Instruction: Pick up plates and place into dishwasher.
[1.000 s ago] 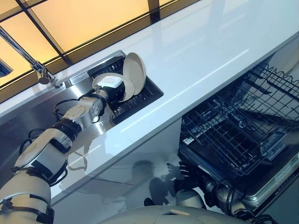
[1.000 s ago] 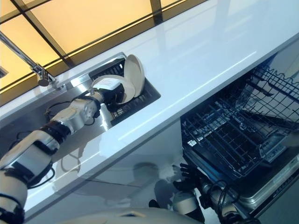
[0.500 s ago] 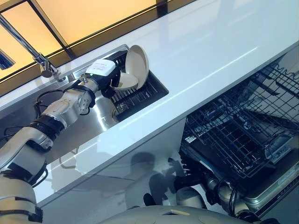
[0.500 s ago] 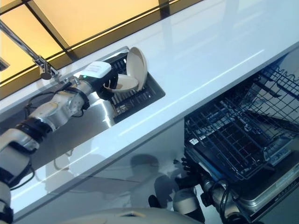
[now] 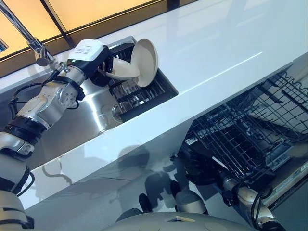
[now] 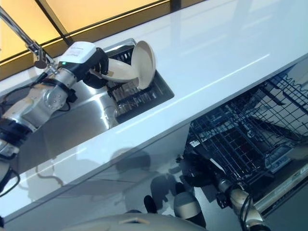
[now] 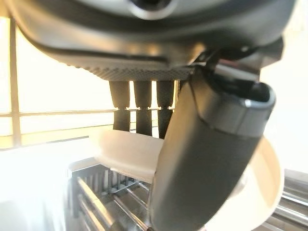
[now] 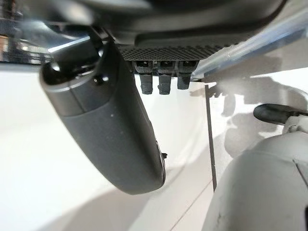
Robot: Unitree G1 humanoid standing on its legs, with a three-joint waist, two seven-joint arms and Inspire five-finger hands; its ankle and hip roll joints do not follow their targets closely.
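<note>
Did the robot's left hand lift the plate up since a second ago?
Yes. The left hand, holding the plate, has risen from low against the dark sink rack to above it, toward the faucet. A second plate stays leaning in the rack.

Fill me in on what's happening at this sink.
The robot's left hand is curled around a cream plate, holding it above the dark drying rack at the sink's end. A second cream plate stands on edge in that rack. The dishwasher's lower rack is pulled out under the white counter, with no plate in it. The right hand hangs low by the cabinet front, fingers open, holding nothing.
</note>
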